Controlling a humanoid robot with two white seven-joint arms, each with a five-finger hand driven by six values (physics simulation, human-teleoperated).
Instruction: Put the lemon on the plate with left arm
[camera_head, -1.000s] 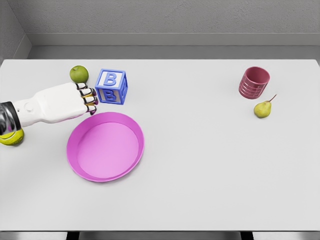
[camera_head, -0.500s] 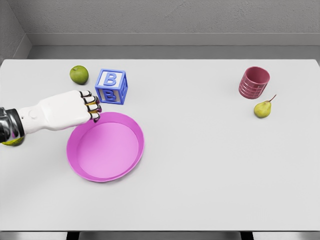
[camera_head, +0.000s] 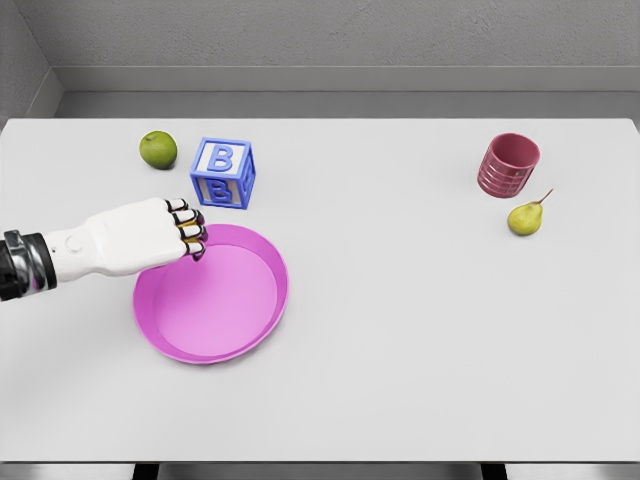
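My left hand (camera_head: 188, 230) comes in from the left edge and hovers over the upper left rim of the pink plate (camera_head: 268, 262). Its fingers are curled and hold the lemon. The plate lies on the table with nothing in it. Little of the lemon shows in the head view now; my forearm (camera_head: 30, 262) covers the spot at the left edge where a tennis ball lay. My right arm is out of view.
A green round fruit (camera_head: 158, 150) and a blue letter block (camera_head: 222, 172) stand just behind the hand. At the far right are a dark red ribbed cup (camera_head: 508, 165) and a yellow-green pear (camera_head: 525, 217). The white table (camera_head: 420, 330) ends at a grey wall behind.
My left hand has moved down and slightly right, from beside the blue block to over the plate's rim. The forearm has dropped and now hides the tennis ball at the left edge.
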